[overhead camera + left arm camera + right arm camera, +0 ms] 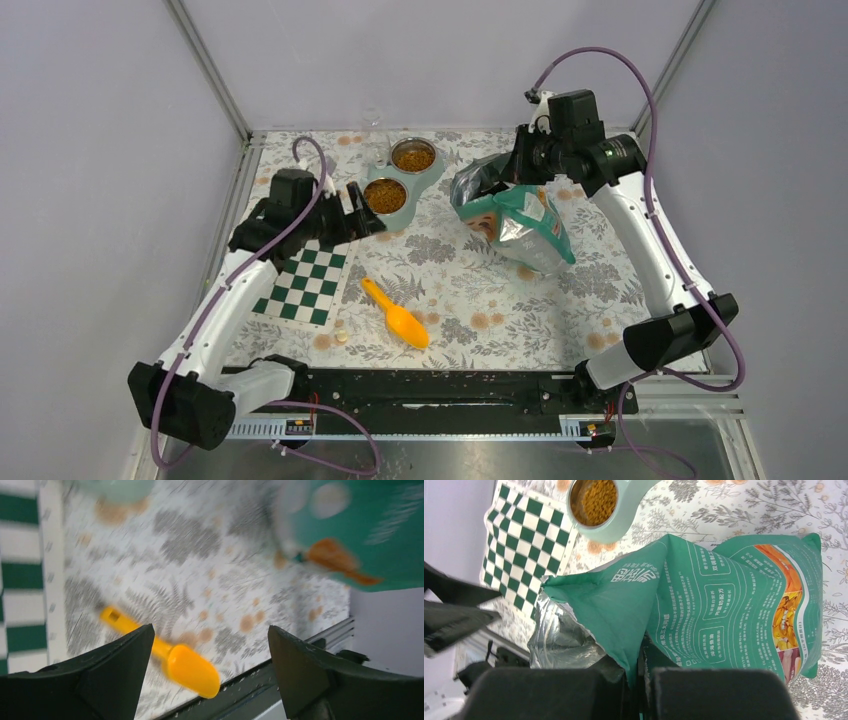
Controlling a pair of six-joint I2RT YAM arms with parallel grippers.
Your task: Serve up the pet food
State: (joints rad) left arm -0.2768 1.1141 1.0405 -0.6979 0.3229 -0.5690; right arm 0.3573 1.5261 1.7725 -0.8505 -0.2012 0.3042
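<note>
Both bowls (425, 181) at top centre are already holding pet food (385, 197), so serving is looking nearly done. The right end effector (640, 666) is pinching the pouch (515, 222), centre-right, by its open top. The left end effector (210, 636) is gaping wide, holding nothing. Setting the pouch down is probably remaining.

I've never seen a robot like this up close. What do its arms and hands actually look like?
The left arm and right arm are slim white tubes joined by chunky black joints on black bases. A purple cable loops loosely along each one. The left hand and right hand each end in two matte black, wedge-shaped fingers. I can't make out any markings.
</note>
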